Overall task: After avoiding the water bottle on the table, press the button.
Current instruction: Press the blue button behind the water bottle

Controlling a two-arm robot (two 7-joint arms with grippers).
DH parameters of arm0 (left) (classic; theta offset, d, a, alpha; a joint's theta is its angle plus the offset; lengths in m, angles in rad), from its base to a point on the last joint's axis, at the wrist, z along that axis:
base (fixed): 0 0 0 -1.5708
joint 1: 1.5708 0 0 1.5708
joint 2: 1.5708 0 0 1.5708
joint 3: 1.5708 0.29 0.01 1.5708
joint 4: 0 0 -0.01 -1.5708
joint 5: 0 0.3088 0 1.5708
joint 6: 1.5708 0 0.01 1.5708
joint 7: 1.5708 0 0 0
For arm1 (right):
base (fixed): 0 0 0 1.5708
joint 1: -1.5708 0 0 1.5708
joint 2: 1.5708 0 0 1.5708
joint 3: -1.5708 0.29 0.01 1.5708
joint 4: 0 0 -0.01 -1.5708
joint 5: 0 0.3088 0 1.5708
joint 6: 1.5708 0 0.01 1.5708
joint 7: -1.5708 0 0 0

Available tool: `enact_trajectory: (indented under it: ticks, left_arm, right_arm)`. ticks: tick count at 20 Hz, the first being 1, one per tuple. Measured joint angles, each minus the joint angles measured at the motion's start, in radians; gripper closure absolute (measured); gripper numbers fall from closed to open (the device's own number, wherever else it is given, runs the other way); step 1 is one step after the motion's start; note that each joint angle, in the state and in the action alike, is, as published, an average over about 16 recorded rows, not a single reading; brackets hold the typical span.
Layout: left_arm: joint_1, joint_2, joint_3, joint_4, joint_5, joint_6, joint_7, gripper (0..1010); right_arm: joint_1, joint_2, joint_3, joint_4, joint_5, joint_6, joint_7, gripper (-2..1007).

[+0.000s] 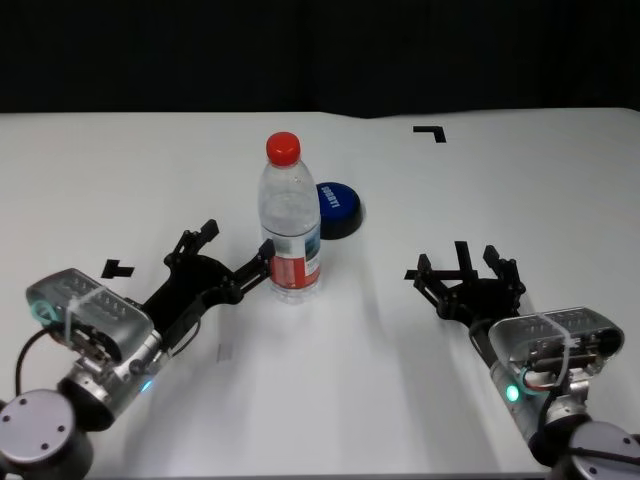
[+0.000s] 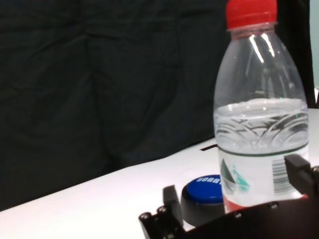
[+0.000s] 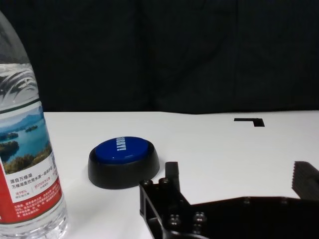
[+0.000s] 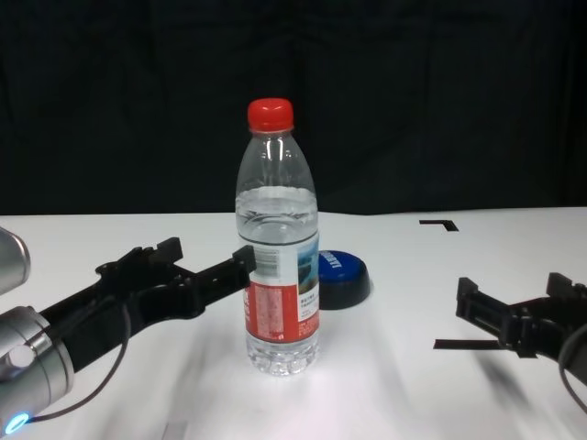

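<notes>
The water bottle (image 1: 291, 225) stands upright mid-table, clear with a red cap and a red-and-white label. The blue-topped button (image 1: 338, 208) sits on its dark base just behind and to the right of the bottle. My left gripper (image 1: 235, 243) is open and low over the table (image 1: 330, 380), left of the bottle, one fingertip (image 1: 265, 249) right at the label. In the left wrist view the bottle (image 2: 259, 134) and button (image 2: 207, 191) lie just beyond the open gripper (image 2: 234, 186). My right gripper (image 1: 462, 262) is open and empty, front right of the button (image 3: 124, 158).
Black tape marks lie at the far right (image 1: 431, 131), at the left (image 1: 117, 268) and under the right gripper (image 1: 462, 248). A black curtain backs the table's far edge. In the chest view the bottle (image 4: 279, 247) partly hides the button (image 4: 341, 275).
</notes>
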Motion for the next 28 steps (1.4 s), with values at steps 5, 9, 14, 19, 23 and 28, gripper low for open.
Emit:
enact_trajectory:
  ticks: [5,9,14,19,23,28]
  left_arm:
    - [0.016,0.001,-0.009,-0.017,0.001,0.002,0.015,7]
    - [0.036,-0.001,-0.022,-0.037,0.004,0.002,0.031,7]
    - [0.064,-0.003,-0.043,-0.067,0.01,0.003,0.053,7]
    - [0.092,-0.007,-0.067,-0.097,0.021,0.004,0.073,7]
    - [0.112,-0.01,-0.086,-0.118,0.032,0.006,0.087,7]
    - [0.137,-0.017,-0.112,-0.143,0.048,0.01,0.107,7]
  right_arm:
    - [0.0,0.0,0.0,0.0,0.0,0.0,0.0,3]
    - [0.0,0.0,0.0,0.0,0.0,0.0,0.0,3]
    - [0.0,0.0,0.0,0.0,0.0,0.0,0.0,2]
    - [0.0,0.0,0.0,0.0,0.0,0.0,0.0,2]
    - [0.0,0.0,0.0,0.0,0.0,0.0,0.0,2]
    - [0.0,0.0,0.0,0.0,0.0,0.0,0.0,3]
